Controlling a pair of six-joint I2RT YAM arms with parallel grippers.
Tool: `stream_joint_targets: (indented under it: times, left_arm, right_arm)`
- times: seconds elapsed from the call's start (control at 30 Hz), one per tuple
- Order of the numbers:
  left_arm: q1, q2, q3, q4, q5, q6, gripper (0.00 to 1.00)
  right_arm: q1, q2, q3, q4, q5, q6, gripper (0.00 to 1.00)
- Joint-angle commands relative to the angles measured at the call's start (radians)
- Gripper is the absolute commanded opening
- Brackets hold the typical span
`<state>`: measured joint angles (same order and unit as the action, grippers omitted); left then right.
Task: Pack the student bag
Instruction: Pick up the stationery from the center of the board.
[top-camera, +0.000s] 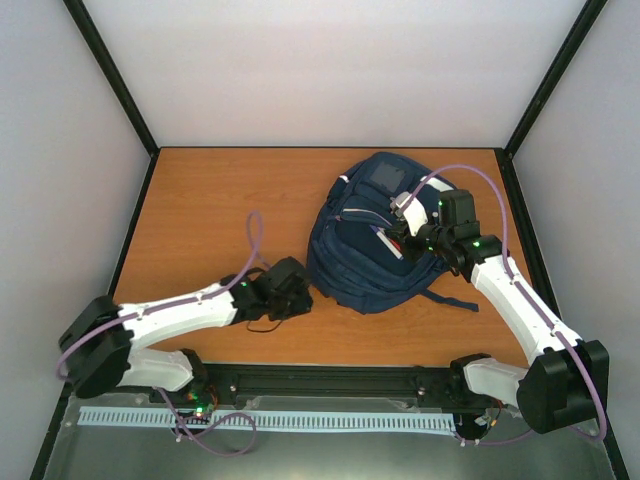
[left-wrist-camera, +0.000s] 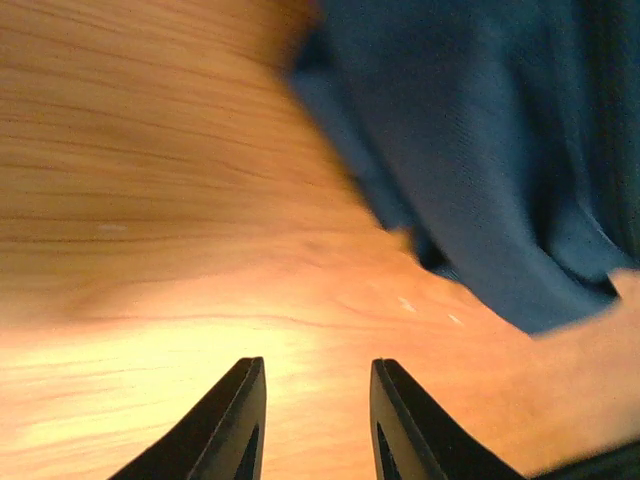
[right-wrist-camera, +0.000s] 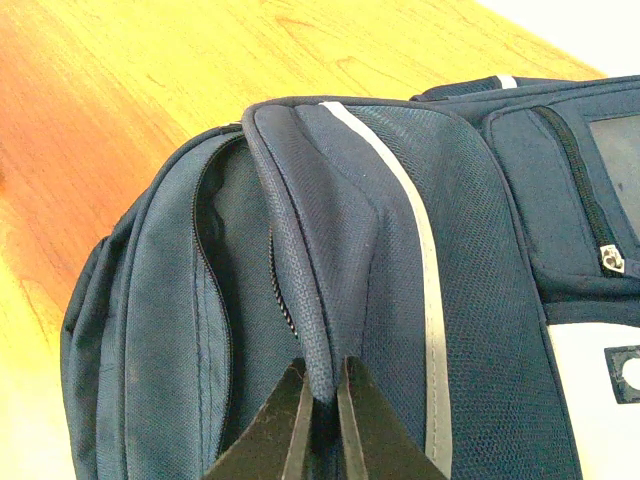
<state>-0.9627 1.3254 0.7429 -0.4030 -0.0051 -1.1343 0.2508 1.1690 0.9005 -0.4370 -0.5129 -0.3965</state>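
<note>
The student bag (top-camera: 355, 265) is navy blue and lies on the right half of the wooden table (top-camera: 220, 200). My right gripper (top-camera: 402, 235) reaches onto its top from the right. In the right wrist view that gripper (right-wrist-camera: 322, 365) is shut on a raised fold of the bag's fabric (right-wrist-camera: 300, 230), beside an unzipped opening (right-wrist-camera: 215, 250) and left of the white stripe (right-wrist-camera: 425, 290). My left gripper (top-camera: 298, 295) sits low by the bag's left edge. Its fingers (left-wrist-camera: 316, 365) stand apart over bare wood, holding nothing, with the bag (left-wrist-camera: 480, 150) ahead to the right.
A front pocket with a metal zip pull (right-wrist-camera: 610, 258) lies to the right of the stripe. A dark strap (top-camera: 450, 300) trails from the bag toward the right arm. A thin black cable loop (top-camera: 262, 322) hangs from the left wrist. Dark frame posts border the table.
</note>
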Motion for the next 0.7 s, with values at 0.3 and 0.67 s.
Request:
stream_joint_targets:
  times: [0.3,0.67]
  left_arm:
    - [0.217,-0.491,-0.138,-0.503,-0.429,-0.382,0.54]
    - [0.525,-0.134,-0.03,-0.588,-0.185,-0.277,0.57]
  right_arm:
    - [-0.006,-0.023,0.018,0.026,-0.039,-0.002,0.07]
    - [-0.007,-0.02,0.017,0.024,-0.036,-0.005,0.07]
